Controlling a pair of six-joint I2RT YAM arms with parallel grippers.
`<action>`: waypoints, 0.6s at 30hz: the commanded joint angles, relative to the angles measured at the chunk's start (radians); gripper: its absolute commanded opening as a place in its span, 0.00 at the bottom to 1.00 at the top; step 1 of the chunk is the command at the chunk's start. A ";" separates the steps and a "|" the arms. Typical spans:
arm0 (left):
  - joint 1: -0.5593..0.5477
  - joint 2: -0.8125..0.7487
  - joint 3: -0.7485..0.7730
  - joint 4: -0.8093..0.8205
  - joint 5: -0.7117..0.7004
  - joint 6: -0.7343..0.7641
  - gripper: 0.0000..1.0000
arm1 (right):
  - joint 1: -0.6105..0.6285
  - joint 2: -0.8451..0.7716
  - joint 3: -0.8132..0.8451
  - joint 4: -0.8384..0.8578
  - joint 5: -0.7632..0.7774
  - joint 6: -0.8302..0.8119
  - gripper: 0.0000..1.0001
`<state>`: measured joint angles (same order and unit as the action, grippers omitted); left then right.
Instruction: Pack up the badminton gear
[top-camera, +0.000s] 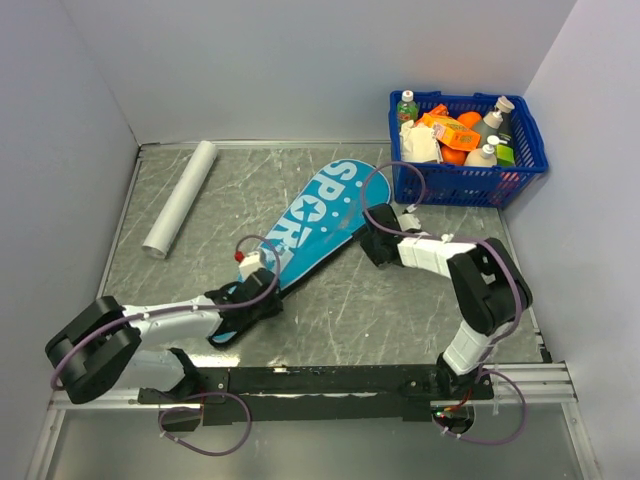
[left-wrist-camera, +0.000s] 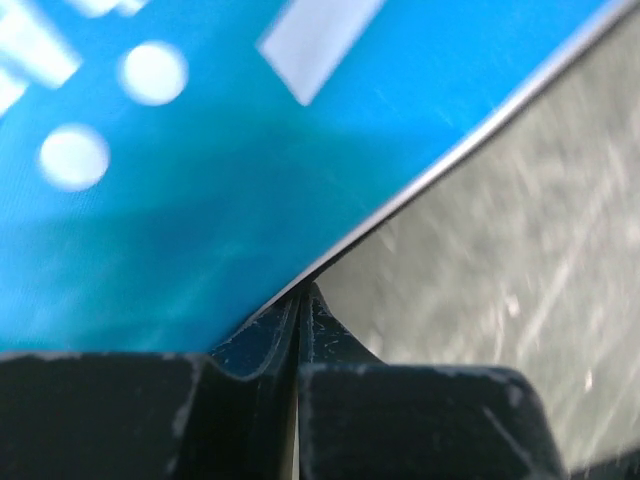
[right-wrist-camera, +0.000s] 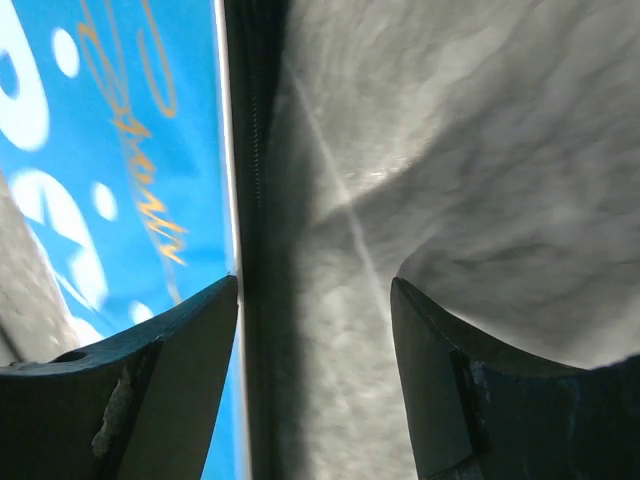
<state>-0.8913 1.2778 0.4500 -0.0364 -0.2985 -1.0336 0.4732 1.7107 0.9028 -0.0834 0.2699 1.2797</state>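
One teal bag, one white roll, one blue basket

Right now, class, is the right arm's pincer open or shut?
Open. In its wrist view the right pincer has its fingers well apart, table showing between them, nothing held; the teal bag lies alongside.

Teal bag, grey white-veined table
The bag carries white lettering, white dots and gold script; the basket right of it is blue, the roll left of it white.

Glossy teal bag, blue plastic basket
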 joint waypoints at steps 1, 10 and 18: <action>0.129 -0.027 -0.033 -0.083 -0.080 0.049 0.05 | -0.030 -0.108 -0.045 -0.044 -0.023 -0.169 0.70; 0.380 -0.139 -0.066 -0.053 -0.011 0.081 0.05 | -0.117 -0.243 -0.039 -0.079 -0.093 -0.428 0.70; 0.416 -0.261 0.007 0.029 0.323 0.121 0.05 | -0.212 -0.178 0.037 -0.050 -0.248 -0.598 0.68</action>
<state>-0.4755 1.0840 0.3950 -0.0872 -0.2005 -0.9390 0.2920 1.5040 0.8677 -0.1524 0.1196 0.7998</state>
